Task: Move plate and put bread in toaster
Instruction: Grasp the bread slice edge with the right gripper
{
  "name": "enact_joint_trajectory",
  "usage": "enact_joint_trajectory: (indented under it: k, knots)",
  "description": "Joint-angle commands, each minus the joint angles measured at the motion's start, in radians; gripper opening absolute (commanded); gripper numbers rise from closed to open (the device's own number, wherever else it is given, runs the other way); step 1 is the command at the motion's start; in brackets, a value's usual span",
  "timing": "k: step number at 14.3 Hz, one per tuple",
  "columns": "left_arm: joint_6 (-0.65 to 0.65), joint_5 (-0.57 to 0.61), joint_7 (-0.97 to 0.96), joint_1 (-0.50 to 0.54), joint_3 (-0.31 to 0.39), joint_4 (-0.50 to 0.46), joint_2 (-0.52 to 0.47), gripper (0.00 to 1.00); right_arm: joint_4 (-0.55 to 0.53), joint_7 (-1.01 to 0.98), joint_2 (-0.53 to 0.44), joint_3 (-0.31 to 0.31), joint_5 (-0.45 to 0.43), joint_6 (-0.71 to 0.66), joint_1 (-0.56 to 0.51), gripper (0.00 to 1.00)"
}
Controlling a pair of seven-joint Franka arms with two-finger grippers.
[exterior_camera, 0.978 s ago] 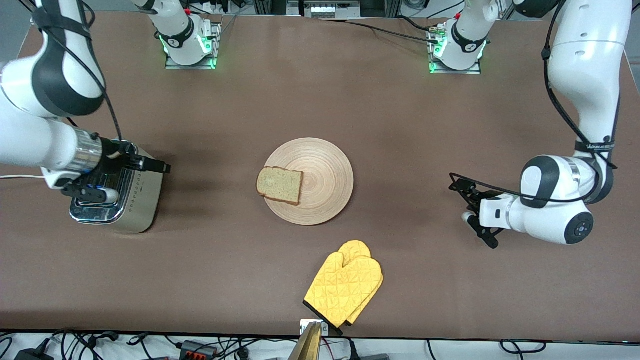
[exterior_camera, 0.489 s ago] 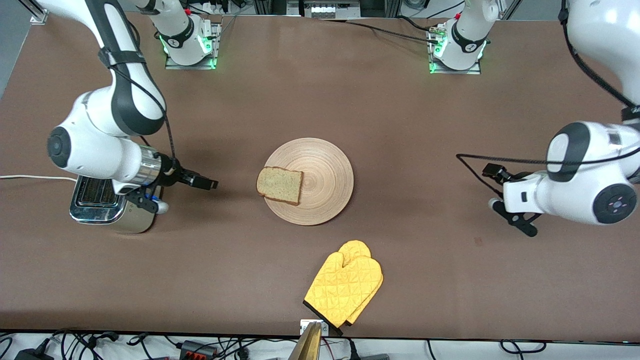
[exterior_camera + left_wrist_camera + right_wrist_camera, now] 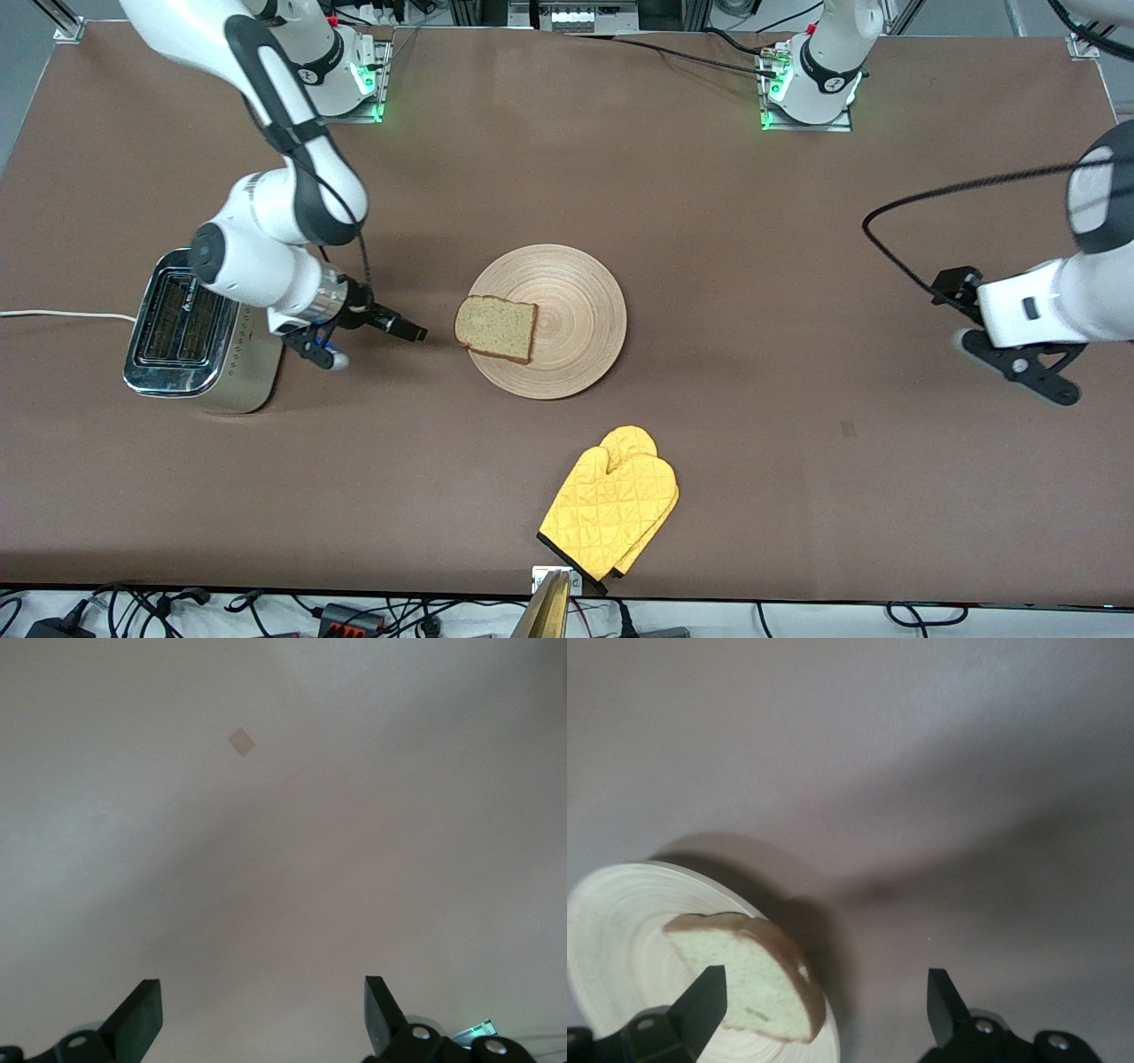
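The round wooden plate (image 3: 576, 323) lies mid-table. The bread (image 3: 496, 329) lies on its edge toward the right arm's end. The toaster (image 3: 190, 332) stands upright at the right arm's end, slots empty. My right gripper (image 3: 372, 347) is open and empty, low over the table between toaster and plate, close to the bread. Its wrist view shows my right gripper (image 3: 819, 1010) with the bread (image 3: 744, 979) and plate (image 3: 620, 930) just ahead of its fingers. My left gripper (image 3: 979, 341) is open and empty over bare table at the left arm's end; its wrist view (image 3: 261, 1014) shows only table.
A yellow oven mitt (image 3: 611, 509) lies nearer the front camera than the plate, by the table edge. The toaster's white cord (image 3: 53, 314) runs off the right arm's end. A small mark (image 3: 848, 429) sits on the table.
My right gripper has swung from over the toaster to just beside the bread. My left gripper has drawn back from the plate toward its end of the table. Plate and bread have not moved.
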Motion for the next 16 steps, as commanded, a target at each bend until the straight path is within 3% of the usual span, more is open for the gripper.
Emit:
enact_joint_trajectory:
  k: [1, 4, 7, 9, 16]
  knots:
    - [-0.055, 0.026, -0.036, -0.015, -0.010, 0.072, -0.005, 1.00, -0.087, -0.033, -0.026, -0.001, 0.026, 0.096, 0.035, 1.00]
    - [-0.058, 0.026, -0.168, -0.035, -0.011, 0.071, -0.024, 1.00, -0.093, -0.093, -0.023, 0.008, 0.127, 0.098, 0.035, 1.00]
    - [-0.048, -0.061, -0.280, -0.028, -0.007, 0.072, -0.024, 1.00, -0.093, -0.297, -0.003, 0.008, 0.340, 0.095, 0.032, 1.00]
    - [-0.049, -0.060, -0.337, -0.037, -0.004, 0.072, -0.023, 1.00, -0.093, -0.412, 0.017, 0.008, 0.452, 0.095, 0.034, 1.00]
    - [-0.051, -0.060, -0.434, -0.037, -0.008, 0.072, -0.024, 1.00, -0.082, -0.503, 0.057, 0.009, 0.512, 0.104, 0.037, 1.00]
